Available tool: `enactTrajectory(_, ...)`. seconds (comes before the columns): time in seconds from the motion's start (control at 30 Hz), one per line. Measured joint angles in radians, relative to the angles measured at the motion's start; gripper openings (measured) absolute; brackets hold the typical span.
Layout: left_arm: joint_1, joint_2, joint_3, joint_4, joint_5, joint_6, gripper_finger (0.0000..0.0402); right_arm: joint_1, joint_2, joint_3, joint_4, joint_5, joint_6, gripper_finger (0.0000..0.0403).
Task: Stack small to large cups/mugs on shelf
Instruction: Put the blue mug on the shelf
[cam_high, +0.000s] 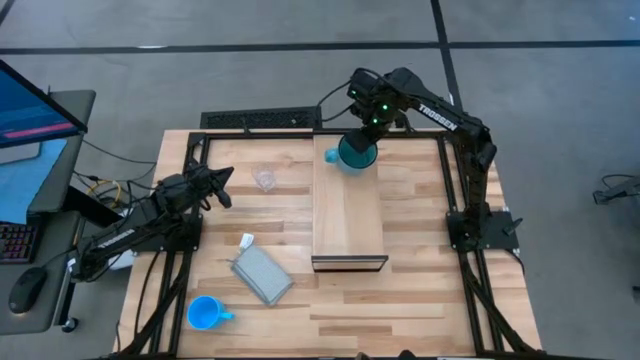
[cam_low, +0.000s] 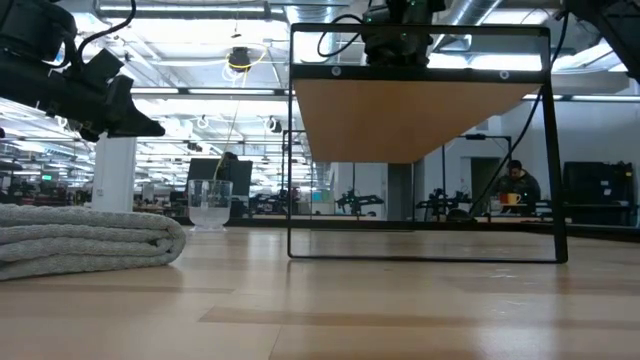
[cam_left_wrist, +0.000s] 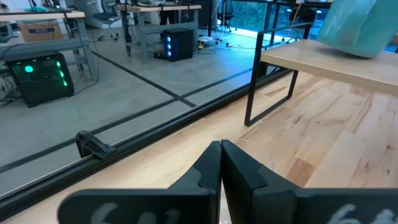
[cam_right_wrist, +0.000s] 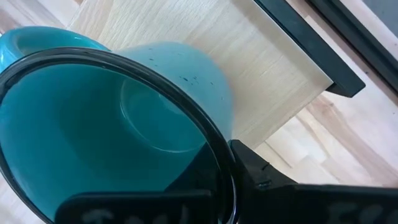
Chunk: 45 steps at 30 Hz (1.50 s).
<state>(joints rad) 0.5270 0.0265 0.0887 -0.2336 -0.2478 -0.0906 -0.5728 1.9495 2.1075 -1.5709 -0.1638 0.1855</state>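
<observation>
Two fingers of the right gripper (cam_right_wrist: 227, 171) clamp the rim of the large teal mug (cam_high: 354, 153), one inside the bowl and one outside, at the far end of the shelf (cam_high: 347, 222); the high view puts the mug over that end, its handle toward the left arm, though whether its base already rests on the planks cannot be told. Outward from there, the shelf's remaining length lies bare down to its dark front edge. Across the surface (cam_high: 420, 310), the left gripper (cam_high: 222, 187) waits with its fingers pressed together and holding nothing, near the tiny clear glass cup (cam_high: 265, 179), which stands on the surface just left of the shelf. Farther toward the near edge lies a folded grey cloth (cam_high: 262, 274), and beyond it the medium blue mug (cam_high: 205, 313) sits on the near left part of the surface, well apart from the shelf. By the look of it, the first step is in hand: placing the largest mug as the base. Next, the right fingers would need to part and lift clear without tipping the mug, before the blue mug is fetched to nest inside.
</observation>
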Motion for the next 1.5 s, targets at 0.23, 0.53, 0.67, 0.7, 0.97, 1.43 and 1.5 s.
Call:
enactTrajectory(0.23,0.0,0.0,0.0,0.0,0.0,-0.001,0.0,0.002,0.0,0.0,0.002,0.001,-0.026,0.0032)
enactTrajectory(0.53,0.0,0.0,0.0,0.0,0.0,-0.002,0.0,0.002,0.003,-0.001,0.001,0.019,-0.027,0.0046)
enactTrajectory(0.67,0.0,0.0,0.0,0.0,0.001,-0.002,0.0,0.003,0.002,-0.001,0.003,0.039,-0.036,0.0046)
enactTrajectory(0.7,0.0,0.0,0.0,0.0,0.001,-0.002,0.0,0.003,0.002,-0.001,0.003,0.039,-0.036,0.0046)
enactTrajectory(0.97,0.0,0.0,0.0,0.0,0.001,-0.002,0.0,0.003,0.002,-0.001,0.002,0.042,-0.036,0.0047)
enactTrajectory(1.43,0.0,0.0,0.0,0.0,0.001,-0.002,0.0,0.01,0.004,-0.003,-0.003,0.065,-0.074,0.0105)
enactTrajectory(1.5,0.0,0.0,0.0,0.0,0.001,-0.002,0.0,0.01,0.004,-0.003,-0.003,0.064,-0.074,0.0121)
